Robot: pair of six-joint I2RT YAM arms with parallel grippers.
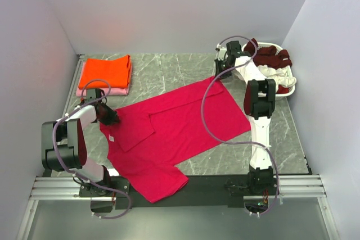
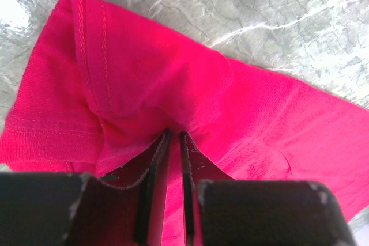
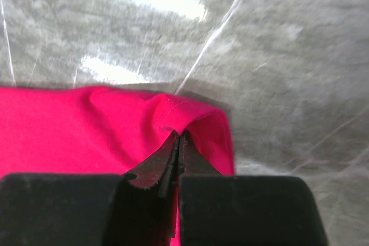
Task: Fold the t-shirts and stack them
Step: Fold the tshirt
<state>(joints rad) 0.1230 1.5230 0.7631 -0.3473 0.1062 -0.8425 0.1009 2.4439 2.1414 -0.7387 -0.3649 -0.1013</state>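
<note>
A crimson-pink t-shirt (image 1: pixel 180 127) lies spread diagonally on the grey marbled table, one sleeve folded over its middle. My left gripper (image 1: pixel 111 118) is at its left edge; in the left wrist view the jaws (image 2: pixel 174 133) pinch a bunched fold of the shirt (image 2: pixel 144 73). My right gripper (image 1: pixel 220 76) is at the shirt's far corner; in the right wrist view it (image 3: pixel 180 133) is shut on a raised fold of the hem (image 3: pixel 86 131). A folded orange t-shirt (image 1: pixel 106 70) lies on a pale pink one (image 1: pixel 115 91) at the back left.
A white laundry basket (image 1: pixel 286 91) stands at the back right corner, holding a dark maroon t-shirt (image 1: pixel 270 55) and white cloth (image 1: pixel 274 73). White walls close in the table on three sides. The right arm's cable (image 1: pixel 211 122) loops over the shirt.
</note>
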